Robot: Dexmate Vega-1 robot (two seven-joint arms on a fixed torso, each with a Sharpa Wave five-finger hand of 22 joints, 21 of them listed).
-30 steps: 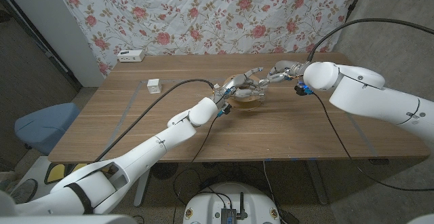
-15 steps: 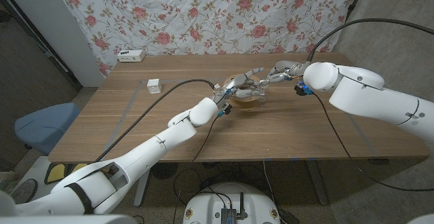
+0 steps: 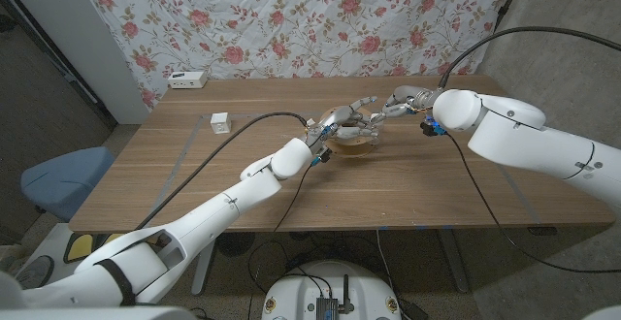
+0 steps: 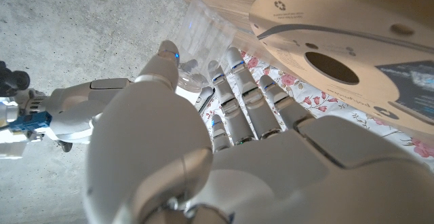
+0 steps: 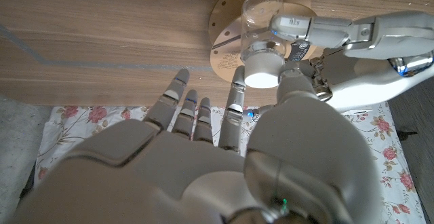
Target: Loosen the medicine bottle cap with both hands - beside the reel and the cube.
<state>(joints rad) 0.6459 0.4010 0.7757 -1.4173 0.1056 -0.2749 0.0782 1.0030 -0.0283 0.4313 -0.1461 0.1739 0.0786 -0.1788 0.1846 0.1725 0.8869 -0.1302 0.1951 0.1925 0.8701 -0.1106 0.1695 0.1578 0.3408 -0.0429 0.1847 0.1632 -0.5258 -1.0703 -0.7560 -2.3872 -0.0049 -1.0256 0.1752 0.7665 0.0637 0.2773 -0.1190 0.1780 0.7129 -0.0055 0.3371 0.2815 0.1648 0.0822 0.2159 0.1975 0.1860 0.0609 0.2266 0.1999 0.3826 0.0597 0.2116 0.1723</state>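
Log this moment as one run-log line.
left robot hand: holds bottle | right robot hand: at cap | reel: under bottle

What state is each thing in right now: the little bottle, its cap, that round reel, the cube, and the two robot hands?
Medicine bottle: clear, held above the reel, cap on.
Cap: white, seated on the bottle, right hand's fingers at it.
Reel: lying flat on the table.
Cube: sitting alone on the table, untouched.
Left hand: holds the bottle.
Right hand: touches the cap.

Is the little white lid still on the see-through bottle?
Yes, on. The white cap sits on the clear bottle, which the left hand holds over the reel.
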